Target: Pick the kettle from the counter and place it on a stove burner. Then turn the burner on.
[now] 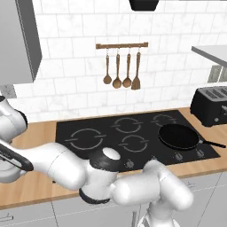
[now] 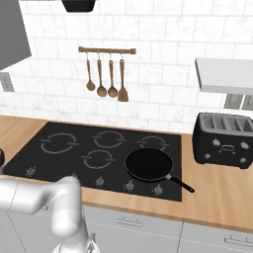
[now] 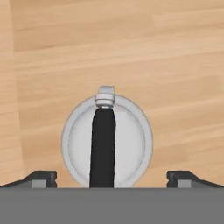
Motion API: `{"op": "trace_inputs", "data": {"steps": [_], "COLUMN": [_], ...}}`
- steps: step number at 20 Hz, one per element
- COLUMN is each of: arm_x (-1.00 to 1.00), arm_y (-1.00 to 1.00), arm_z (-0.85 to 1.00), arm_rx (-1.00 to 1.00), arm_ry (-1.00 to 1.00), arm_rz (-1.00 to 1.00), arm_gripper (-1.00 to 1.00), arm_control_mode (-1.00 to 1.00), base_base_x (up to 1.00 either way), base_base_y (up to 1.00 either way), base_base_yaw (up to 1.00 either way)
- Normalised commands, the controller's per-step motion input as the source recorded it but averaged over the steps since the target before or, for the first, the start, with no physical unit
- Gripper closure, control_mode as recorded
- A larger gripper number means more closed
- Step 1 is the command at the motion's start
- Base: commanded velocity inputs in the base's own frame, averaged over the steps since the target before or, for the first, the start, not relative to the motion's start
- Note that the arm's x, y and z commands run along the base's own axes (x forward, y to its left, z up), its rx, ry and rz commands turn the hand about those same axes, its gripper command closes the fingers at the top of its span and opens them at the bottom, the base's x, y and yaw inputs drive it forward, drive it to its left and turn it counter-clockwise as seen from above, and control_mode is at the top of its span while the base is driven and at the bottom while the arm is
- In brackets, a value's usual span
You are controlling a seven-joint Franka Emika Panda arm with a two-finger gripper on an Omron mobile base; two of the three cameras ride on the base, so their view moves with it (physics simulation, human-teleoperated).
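Note:
From straight above in the hand view, the kettle [image 3: 107,140] is a round silver-grey body with a black handle across its lid and a short spout pointing up the picture. It stands upright on the light wood counter [image 3: 131,43]. My gripper [image 3: 111,178] hangs open above it, with one fingertip at each side of the kettle and nothing held. In the left base view the kettle [image 1: 6,173] is out of sight, left of the cooktop. The largest burner ring [image 1: 86,138] [image 2: 59,142] lies bare at the cooktop's front left.
A black frying pan [image 1: 178,136] [image 2: 148,164] covers the cooktop's front right ring, handle pointing right. A black toaster [image 1: 210,104] [image 2: 225,138] stands right of the stove. Knobs [image 1: 129,164] line the cooktop's front edge. Wooden utensils [image 1: 122,71] hang on the wall.

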Motion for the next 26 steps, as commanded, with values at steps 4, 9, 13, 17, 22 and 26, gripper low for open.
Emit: {"op": "trace_inputs", "data": {"steps": [4,9,13,17,22,26], "arm_x": [0.44,0.23,-0.01,-0.41,-0.51,-0.06], "arm_y": [0.16,0.08,0.0,-0.29,-0.79,-1.0], "arm_z": [-0.48,-0.21,-0.17,-0.07,0.0,0.04], "arm_rx": [0.0,0.0,-0.11,-0.21,-0.23,-0.14], "arm_ry": [0.0,0.0,-0.07,-0.52,-0.82,-0.63], "arm_rz": [0.0,0.0,0.0,0.0,0.0,-0.08], "arm_gripper": [-1.0,1.0,1.0,1.0,1.0,1.0], "arm_control_mode": [-1.0,-1.0,-1.0,-1.0,-1.0,-1.0], "base_base_x": [0.0,0.0,0.0,0.0,0.0,0.0], "base_base_y": [0.0,0.0,0.0,0.0,0.0,0.0], "base_base_yaw": [0.0,0.0,0.0,0.0,0.0,0.0]}}
